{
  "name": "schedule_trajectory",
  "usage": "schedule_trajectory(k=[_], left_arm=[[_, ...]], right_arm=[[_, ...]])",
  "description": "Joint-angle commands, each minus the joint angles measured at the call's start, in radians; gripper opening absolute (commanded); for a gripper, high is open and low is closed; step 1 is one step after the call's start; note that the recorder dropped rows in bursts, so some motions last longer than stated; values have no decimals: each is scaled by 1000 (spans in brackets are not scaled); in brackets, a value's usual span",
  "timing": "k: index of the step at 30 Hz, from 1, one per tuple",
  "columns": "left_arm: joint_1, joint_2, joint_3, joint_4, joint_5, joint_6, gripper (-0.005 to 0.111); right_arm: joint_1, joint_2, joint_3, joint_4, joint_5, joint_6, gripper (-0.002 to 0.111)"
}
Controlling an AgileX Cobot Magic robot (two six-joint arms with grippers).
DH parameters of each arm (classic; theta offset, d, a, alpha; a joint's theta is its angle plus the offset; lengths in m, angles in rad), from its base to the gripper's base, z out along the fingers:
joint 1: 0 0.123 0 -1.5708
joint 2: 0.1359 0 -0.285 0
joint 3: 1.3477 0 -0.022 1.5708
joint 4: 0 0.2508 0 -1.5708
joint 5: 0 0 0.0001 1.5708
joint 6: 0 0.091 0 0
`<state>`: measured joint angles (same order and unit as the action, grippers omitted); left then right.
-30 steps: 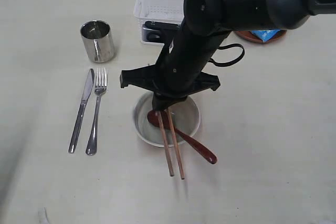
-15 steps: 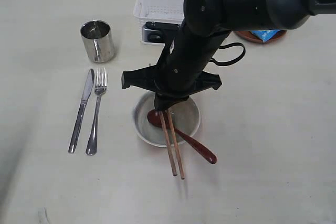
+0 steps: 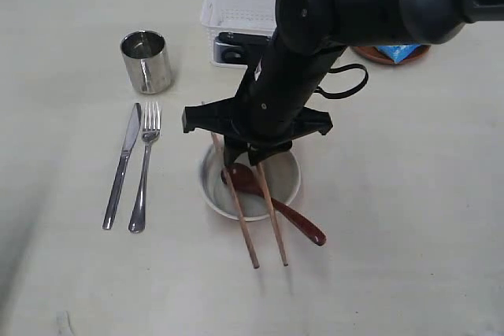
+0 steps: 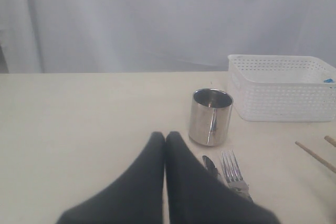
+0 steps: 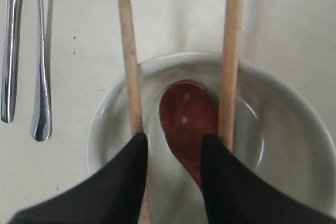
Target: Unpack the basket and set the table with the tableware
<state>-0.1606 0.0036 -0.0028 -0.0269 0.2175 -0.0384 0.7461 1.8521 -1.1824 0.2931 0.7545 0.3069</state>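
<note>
Change: right claw [image 3: 248,155] over the cream round bowl [image 3: 214,190], pinched shut on the pair of wooden chopsticks [image 3: 245,234] 1 s ago, is now spread. The sticks, side by side before, now splay apart and lie across the bowl rim, free ends on the pale cream surface [image 3: 394,234] toward its near edge. In the wrist view the left stick shows between the fingers, the right one runs just outside; can't tell if touching. Nothing is pinched.

Meaning: chopsticks look released, so that item is prob. placed. They sit uneven and may need a tidy.

Left claw [image 4: 165,145]: fingers pressed together, empty, raised over the surface near the cup.

Containers:
- Bowl, mid-surface: holds the head of the reddish-brown wooden spoon [image 3: 295,222], handle out over the rim. Chopsticks lie on top.
- Shiny steel cup [image 3: 146,62], toward the far-left corner: looks empty.
- White perforated plastic basket [image 3: 236,5], at the far edge: inside mostly hidden by the arm. Dark shape low at its front, can't ID.
- Small brown round plate [image 3: 374,57], far edge beside the basket: blue bag [image 3: 398,51] on it, mostly hidden.

Steel knife [image 3: 123,167] and steel fork [image 3: 143,175] lie parallel, between the bowl and the left edge.
</note>
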Motion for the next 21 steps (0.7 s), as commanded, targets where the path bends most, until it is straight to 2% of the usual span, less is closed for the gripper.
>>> schedule_trajectory(k=[1, 7, 12, 17, 21], left_arm=[[-1, -4, 3, -3, -6, 0, 0], [-1, -4, 3, -3, -6, 0, 0], [-1, -4, 3, -5, -6, 0, 0], [-1, -4, 3, -5, -6, 0, 0], [-1, -4, 3, -5, -6, 0, 0]], right_arm=[[0, -44, -11, -8, 2, 0, 34], [2, -94, -48, 20, 9, -52, 34], [36, -79, -64, 231, 16, -276, 34], [85, 6, -98, 255, -22, -300, 21], [85, 90, -134, 259, 12, -307, 19]])
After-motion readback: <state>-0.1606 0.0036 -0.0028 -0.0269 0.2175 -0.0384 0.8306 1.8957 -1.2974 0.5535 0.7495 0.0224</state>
